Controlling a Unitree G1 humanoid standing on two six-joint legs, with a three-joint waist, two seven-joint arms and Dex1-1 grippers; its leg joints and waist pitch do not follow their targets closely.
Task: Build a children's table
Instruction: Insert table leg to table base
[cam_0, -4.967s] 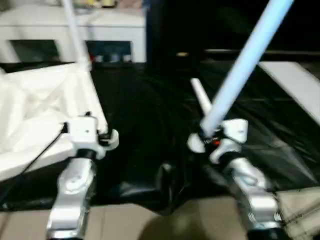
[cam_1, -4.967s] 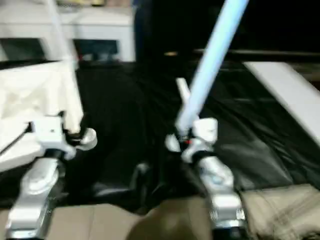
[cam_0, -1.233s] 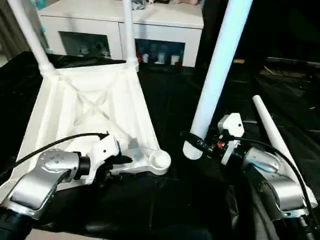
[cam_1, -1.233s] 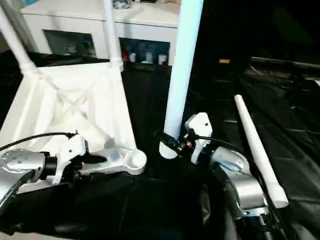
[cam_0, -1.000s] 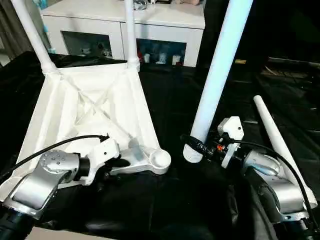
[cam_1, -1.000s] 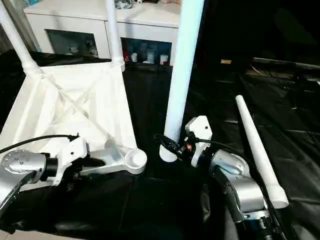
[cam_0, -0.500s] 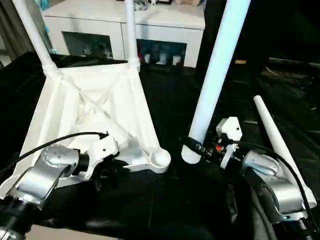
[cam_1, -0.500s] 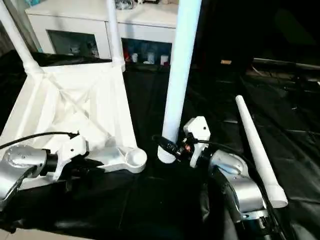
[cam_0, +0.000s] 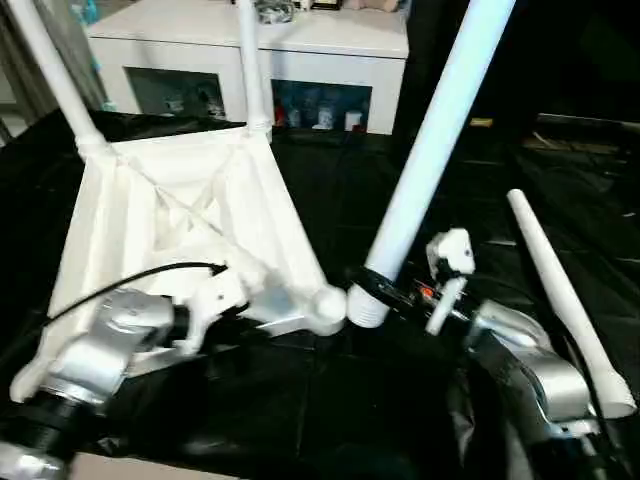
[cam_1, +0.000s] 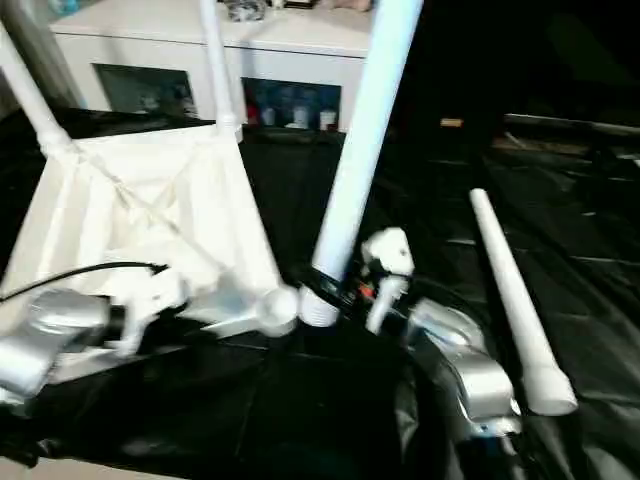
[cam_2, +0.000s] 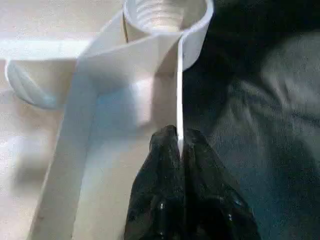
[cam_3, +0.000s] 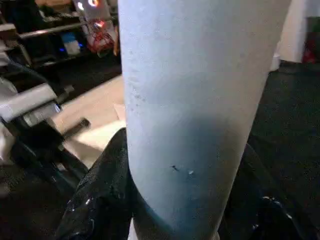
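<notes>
The children's table top (cam_0: 190, 220) lies underside up on black cloth. Two legs (cam_0: 55, 75) (cam_0: 250, 65) stand in its far corner sockets. My left gripper (cam_2: 180, 142) is shut on the thin rim (cam_2: 179, 90) just left of the near corner socket (cam_2: 167, 12). My right gripper (cam_0: 385, 290) is shut on a third leg (cam_0: 430, 140), which leans to the right. That leg's ribbed lower end sits right beside the near socket (cam_0: 327, 303). In the right wrist view both black fingers (cam_3: 100, 200) wrap the tube (cam_3: 195, 100).
A loose leg (cam_0: 560, 290) lies on the black cloth to the right of my right arm. A white cabinet (cam_0: 250, 50) with glass doors stands behind the table top. The cloth's front edge runs just below my left forearm.
My left gripper has moved down and shut on the table top's rim. The held leg leans further right, and its lower end has come up against the corner socket.
</notes>
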